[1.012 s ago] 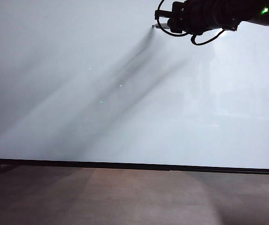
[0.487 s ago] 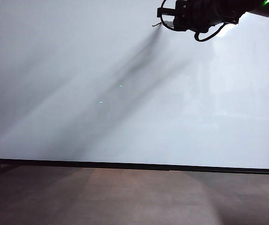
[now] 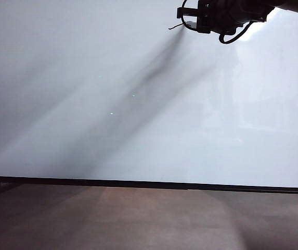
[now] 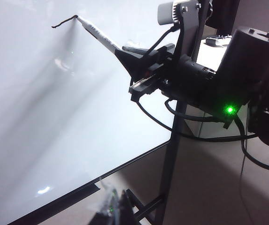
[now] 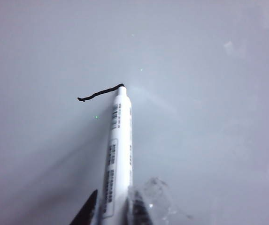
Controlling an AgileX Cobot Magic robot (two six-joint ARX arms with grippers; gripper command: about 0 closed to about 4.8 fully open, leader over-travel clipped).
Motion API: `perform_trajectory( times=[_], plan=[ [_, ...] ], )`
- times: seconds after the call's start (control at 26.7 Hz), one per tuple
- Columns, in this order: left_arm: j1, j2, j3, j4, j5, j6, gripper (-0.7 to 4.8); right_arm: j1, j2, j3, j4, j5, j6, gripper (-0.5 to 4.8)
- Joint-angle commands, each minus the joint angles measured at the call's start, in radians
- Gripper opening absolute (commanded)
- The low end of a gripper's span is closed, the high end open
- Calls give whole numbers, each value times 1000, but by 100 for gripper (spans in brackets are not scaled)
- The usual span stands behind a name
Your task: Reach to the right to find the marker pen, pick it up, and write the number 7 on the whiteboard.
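The whiteboard fills most of the exterior view, its black frame along the near edge and bare except at its far right.

The right gripper sits at the board's far right, and over the last second it has travelled further from the camera and slightly rightward. It is pinching the marker pen by the barrel, jaws pressed against it, tip touching the board.

The left gripper does not appear in the exterior view; it is shut and empty.

A short wavy black stroke now trails left from the pen tip, where a second ago no line was discernible. Judgement: this is the top bar of the number 7, apparently complete. The downstroke is not yet drawn and should run toward the near edge from the stroke's right end.
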Motion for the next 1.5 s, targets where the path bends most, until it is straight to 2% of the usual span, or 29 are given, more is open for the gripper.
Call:
perform_trajectory(
  times=[0.04, 0.56, 1.5],
  plan=[
    [-2, -2, 9, 13, 1, 8, -5, -10, -5, 4, -20, 56, 2, -6],
    [-2, -2, 9, 13, 0, 19, -5, -5, -5, 4, -85, 36, 10, -5],
    [-2, -2, 9, 13, 1, 19, -5, -3, -4, 4, -352, 18, 63, -6]
  ],
)
